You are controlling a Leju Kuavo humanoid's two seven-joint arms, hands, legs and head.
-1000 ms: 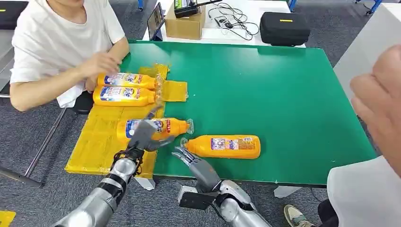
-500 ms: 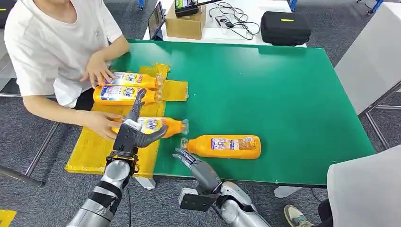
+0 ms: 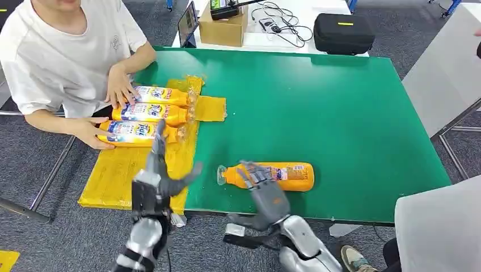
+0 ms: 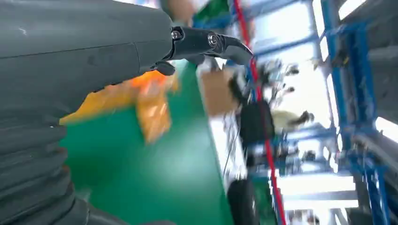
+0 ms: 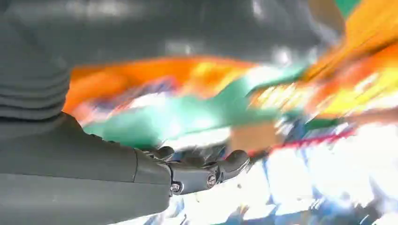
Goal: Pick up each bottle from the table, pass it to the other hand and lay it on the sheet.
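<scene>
One orange bottle (image 3: 281, 176) lies on its side on the green table (image 3: 340, 113), cap pointing left. My right hand (image 3: 262, 190) reaches over its neck end with fingers spread, holding nothing. My left hand (image 3: 156, 180) hovers over the yellow sheet (image 3: 113, 175), fingers apart and empty. Three more orange bottles (image 3: 150, 113) lie side by side at the sheet's far end. In the blurred left wrist view my left hand (image 4: 94, 56) holds nothing. The right wrist view is smeared too, with my right hand (image 5: 122, 164) near an orange blur.
A person sits at the table's left side, one hand (image 3: 120, 88) on the farthest bottle and the other hand (image 3: 91, 133) at the nearest. A cardboard box (image 3: 222, 25) and a black case (image 3: 343, 34) stand beyond the table. Another person's clothing (image 3: 437, 232) is at the lower right.
The person slid the third bottle up the sheet beside the other two. My left hand drew back from it, empty. My right hand moved from the table edge to the remaining bottle.
</scene>
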